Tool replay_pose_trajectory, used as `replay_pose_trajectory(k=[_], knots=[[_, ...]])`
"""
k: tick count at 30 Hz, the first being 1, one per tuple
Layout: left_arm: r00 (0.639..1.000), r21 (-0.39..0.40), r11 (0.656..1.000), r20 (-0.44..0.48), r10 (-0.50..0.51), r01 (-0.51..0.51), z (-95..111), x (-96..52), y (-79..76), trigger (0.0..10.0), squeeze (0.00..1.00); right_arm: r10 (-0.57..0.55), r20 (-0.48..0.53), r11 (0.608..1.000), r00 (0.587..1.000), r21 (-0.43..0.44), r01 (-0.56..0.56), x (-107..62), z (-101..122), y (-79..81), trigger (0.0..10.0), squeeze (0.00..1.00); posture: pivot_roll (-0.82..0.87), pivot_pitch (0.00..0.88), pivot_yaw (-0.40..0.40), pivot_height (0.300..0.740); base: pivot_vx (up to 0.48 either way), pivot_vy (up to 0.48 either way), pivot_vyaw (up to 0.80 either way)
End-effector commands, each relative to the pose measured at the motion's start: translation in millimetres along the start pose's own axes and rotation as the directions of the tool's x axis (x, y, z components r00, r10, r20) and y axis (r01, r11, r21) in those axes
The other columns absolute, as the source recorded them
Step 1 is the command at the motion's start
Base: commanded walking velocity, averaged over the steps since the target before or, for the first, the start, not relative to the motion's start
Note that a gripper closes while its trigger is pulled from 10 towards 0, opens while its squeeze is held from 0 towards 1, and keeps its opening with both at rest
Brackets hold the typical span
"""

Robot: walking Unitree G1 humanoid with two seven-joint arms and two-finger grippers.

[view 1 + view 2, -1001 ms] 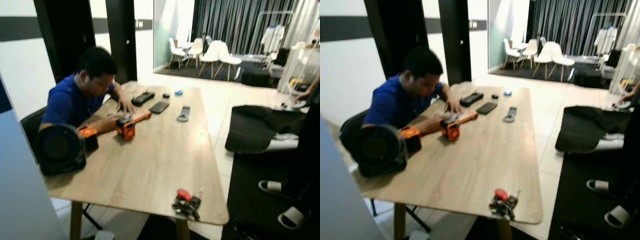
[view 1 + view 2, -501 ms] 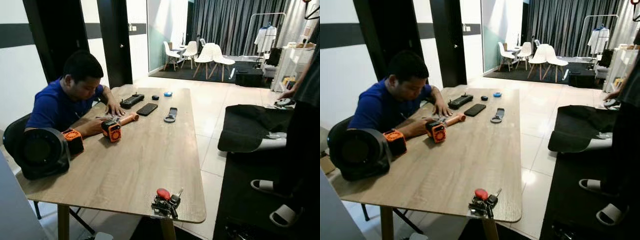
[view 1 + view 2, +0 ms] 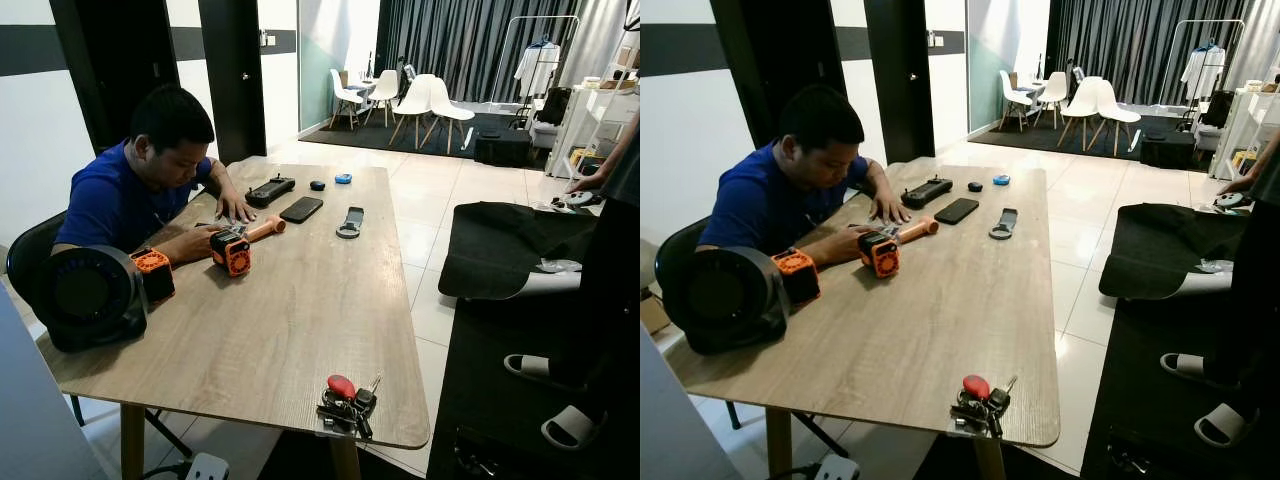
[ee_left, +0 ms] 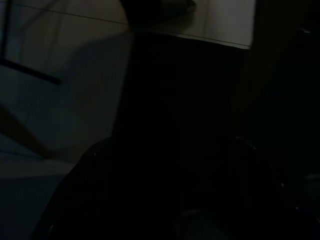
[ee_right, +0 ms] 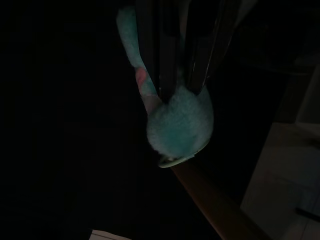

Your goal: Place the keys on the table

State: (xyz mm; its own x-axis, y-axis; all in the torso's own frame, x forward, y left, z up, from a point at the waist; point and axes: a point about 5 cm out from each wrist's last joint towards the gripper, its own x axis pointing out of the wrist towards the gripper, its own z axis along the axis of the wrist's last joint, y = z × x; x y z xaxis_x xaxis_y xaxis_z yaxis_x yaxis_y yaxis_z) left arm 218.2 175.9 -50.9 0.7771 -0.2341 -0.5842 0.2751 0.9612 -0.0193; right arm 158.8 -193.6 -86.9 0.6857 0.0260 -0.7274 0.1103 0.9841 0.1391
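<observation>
A bunch of keys (image 3: 346, 402) with a red fob lies on the light wooden table (image 3: 300, 300), close to its near right corner, with nothing touching it. In the right wrist view my right gripper (image 5: 182, 91) hangs in the dark with its two black fingers closed on a teal fluffy slipper (image 5: 182, 125). The left wrist view is almost black and my left arm hangs idle.
A person in a blue shirt (image 3: 130, 200) sits at the table's left side handling an orange tool (image 3: 231, 251). A black round speaker (image 3: 85, 300), a phone (image 3: 301, 209) and a controller (image 3: 270, 189) also lie there. Another person's slippered feet (image 3: 570, 425) stand to the right.
The whole picture has shifted and sharpened, so the camera moved. The keys lie in the same spot near the table's corner.
</observation>
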Motion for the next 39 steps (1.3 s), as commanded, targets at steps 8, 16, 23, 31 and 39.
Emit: replay_pose_trajectory(k=[8, 16, 23, 31, 39], knots=[[1.0, 0.035, 0.999, 0.001, 0.007, -0.007, 3, 0.3, 1.4, 10.0, 0.0, -0.006, 0.008, 1.0, 1.0, 0.012, 0.006, -0.7, -1, 0.8, 10.0, 0.0, 0.06, 0.008, 0.028, 0.74, 0.0, -0.221, 0.0], [1.0, 0.019, 1.0, -0.001, -0.022, 0.022, 3, 0.5, -3.2, 10.0, 0.0, -0.007, 0.01, 1.0, 1.0, 0.014, 0.006, -0.4, 0, 1.0, 10.0, 0.0, 0.06, 0.009, 0.028, 0.74, 0.0, -0.18, 0.0], [0.998, 0.022, 0.998, 0.005, -0.06, 0.06, 7, 0.7, -4.8, 10.0, 0.0, -0.009, 0.013, 1.0, 1.0, 0.019, 0.009, -0.4, 0, 1.1, 10.0, 0.0, 0.06, 0.01, 0.03, 0.74, 0.0, 0.0, 0.0], [0.996, 0.06, 0.995, 0.006, -0.084, 0.083, 15, 2.5, -3.2, 10.0, 0.0, -0.033, 0.043, 0.999, 0.999, 0.033, 0.032, -1.0, 3, -3.9, 10.0, 0.0, 0.06, 0.008, 0.03, 0.74, 0.0, 0.0, 0.0], [1.0, 0.127, 0.992, 0.012, -0.008, 0.006, 24, 2.1, 8.4, 10.0, 0.0, -0.16, 0.167, 0.987, 0.973, 0.01, 0.16, -7.0, 22, -31.3, 10.0, 0.0, 0.05, 0.008, 0.031, 0.74, 0.0, 0.0, 0.0]])
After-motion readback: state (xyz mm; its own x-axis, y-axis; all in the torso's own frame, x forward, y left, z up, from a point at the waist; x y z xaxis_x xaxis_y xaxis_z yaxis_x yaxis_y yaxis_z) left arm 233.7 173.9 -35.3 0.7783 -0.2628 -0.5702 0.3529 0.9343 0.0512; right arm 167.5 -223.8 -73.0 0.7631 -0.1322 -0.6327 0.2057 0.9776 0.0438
